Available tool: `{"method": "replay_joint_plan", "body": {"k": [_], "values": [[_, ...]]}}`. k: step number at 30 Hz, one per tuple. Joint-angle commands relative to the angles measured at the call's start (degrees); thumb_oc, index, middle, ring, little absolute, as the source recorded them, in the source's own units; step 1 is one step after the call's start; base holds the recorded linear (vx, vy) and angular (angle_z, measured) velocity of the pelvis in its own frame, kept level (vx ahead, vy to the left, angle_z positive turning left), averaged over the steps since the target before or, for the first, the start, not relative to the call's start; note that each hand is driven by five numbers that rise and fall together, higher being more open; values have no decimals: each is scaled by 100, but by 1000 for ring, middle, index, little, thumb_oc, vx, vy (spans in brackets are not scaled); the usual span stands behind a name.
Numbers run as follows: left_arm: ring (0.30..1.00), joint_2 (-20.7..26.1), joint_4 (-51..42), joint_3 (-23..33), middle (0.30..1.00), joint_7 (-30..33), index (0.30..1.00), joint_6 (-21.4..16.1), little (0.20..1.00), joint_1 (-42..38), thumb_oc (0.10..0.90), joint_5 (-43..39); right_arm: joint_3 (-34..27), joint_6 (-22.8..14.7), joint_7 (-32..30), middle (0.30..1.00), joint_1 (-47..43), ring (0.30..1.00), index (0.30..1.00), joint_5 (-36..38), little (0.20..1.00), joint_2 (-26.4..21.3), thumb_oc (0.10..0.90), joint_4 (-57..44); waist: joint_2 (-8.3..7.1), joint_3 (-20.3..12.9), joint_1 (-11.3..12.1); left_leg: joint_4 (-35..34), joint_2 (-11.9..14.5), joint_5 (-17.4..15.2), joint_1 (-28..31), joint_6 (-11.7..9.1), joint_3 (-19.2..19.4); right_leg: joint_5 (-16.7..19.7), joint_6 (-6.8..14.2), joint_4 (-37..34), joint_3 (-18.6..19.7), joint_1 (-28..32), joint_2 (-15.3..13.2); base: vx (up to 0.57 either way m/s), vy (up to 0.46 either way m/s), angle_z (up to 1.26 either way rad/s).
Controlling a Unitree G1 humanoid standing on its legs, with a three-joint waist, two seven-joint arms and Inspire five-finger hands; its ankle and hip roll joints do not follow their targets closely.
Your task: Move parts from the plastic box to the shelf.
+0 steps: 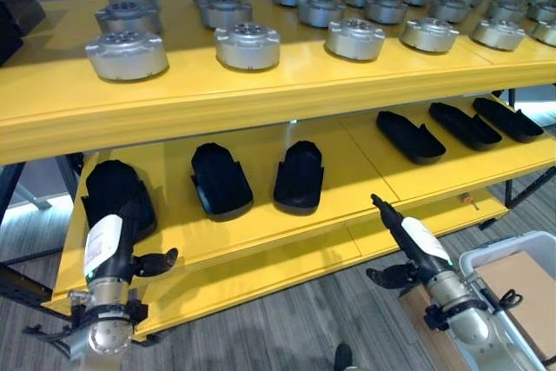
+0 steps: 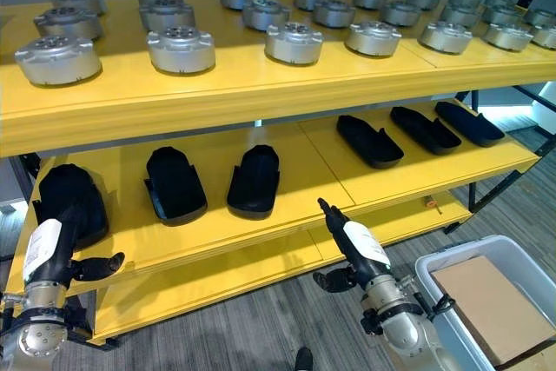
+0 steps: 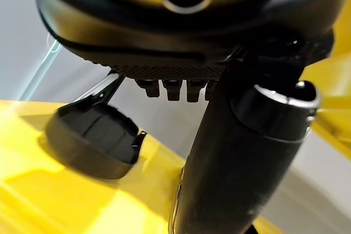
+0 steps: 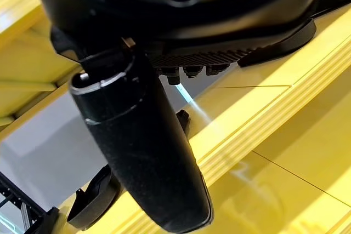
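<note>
The grey plastic box (image 1: 508, 248) stands on the floor at the lower right, with a brown cardboard sheet (image 2: 491, 306) in it. My right hand (image 1: 419, 248) hangs left of the box, in front of the yellow middle shelf (image 1: 356, 162), open and empty with its fingers straight. At the shelf's left end my left hand (image 1: 109, 254) is open, its fingers clear of a black moulded part (image 1: 113, 182). In the left wrist view that part (image 3: 93, 141) rests on the shelf past the thumb (image 3: 236, 173).
Two more black moulded parts (image 1: 219, 180) (image 1: 300, 175) lie mid-shelf. Three long black parts (image 1: 408, 136) lie to the right. Several round silver housings (image 1: 248, 45) fill the top shelf, and a black box (image 1: 13, 15) sits at its far left.
</note>
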Motion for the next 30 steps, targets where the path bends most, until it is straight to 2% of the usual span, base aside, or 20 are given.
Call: {"method": "replay_joint_plan", "body": {"k": [1, 8, 9, 13, 30], "values": [[1000, 403, -458, 168, 1000, 494, 1000, -490, 1000, -568, 900, 488, -197, -390, -514, 1000, -811, 1000, 1000, 176, 1000, -135, 900, -471, -100, 258, -38, -23, -46, -319, 232, 317, -151, -655, 326, 427, -368, 633, -437, -34, -24, 7], [1000, 336, -502, -196, 1000, 522, 1000, -544, 1000, -433, 900, 677, -164, -420, -685, 1000, -800, 1000, 1000, 181, 1000, -134, 900, -455, -134, 312, 11, -23, -37, -292, 190, 329, -202, -664, 315, 433, -404, 633, -423, -18, -14, 6], [1000, 414, -459, -302, 1000, 594, 1000, -435, 1000, -443, 900, 996, -139, -423, -715, 1000, -798, 1000, 1000, 149, 1000, -140, 900, -442, -137, 322, 23, -23, -36, -287, 178, 329, -213, -669, 321, 441, -426, 634, -424, 0, 0, 0], [1000, 440, -261, -463, 1000, 667, 1000, -386, 1000, -424, 900, 1285, -145, -412, -764, 1000, -750, 1000, 1000, 96, 1000, -162, 900, -446, -157, 349, 36, -23, -34, -269, 144, 328, -239, -679, 319, 452, -445, 637, -419, 0, 0, 0], [1000, 301, 819, -808, 1000, 708, 1000, -39, 1000, -499, 900, 1669, -239, -347, -955, 1000, -656, 1000, 1000, 18, 1000, -139, 900, -352, -242, 424, 76, -16, -36, -224, 67, 341, -285, -679, 308, 469, -487, 604, -399, 0, 0, 0]]}}
